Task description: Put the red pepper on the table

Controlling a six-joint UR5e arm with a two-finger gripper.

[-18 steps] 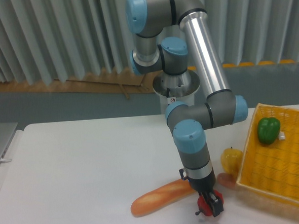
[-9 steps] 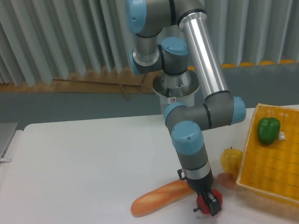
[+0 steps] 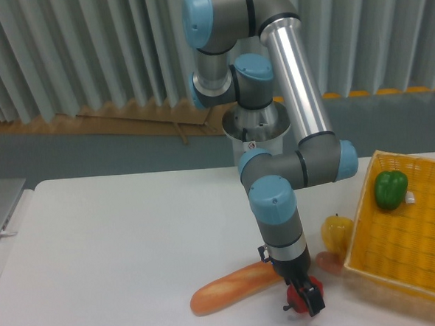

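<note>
Grey ribbed curtain behind, white table [image 3: 112,251] in front, with a yellow basket [image 3: 423,268] at 3 o'clock holding a green pepper [image 3: 390,188], a yellow pepper [image 3: 337,231] just outside its rim, and a bread loaf [image 3: 232,286] lying at 6 o'clock. Barely any change over the last second: only a slight shift of the gripper [image 3: 306,299], down at 6 o'clock just right of the loaf, clamped around the red pepper [image 3: 297,301]. Pepper low at the tabletop, contact impossible to tell, so probably the set-down, with release not yet made.
</note>
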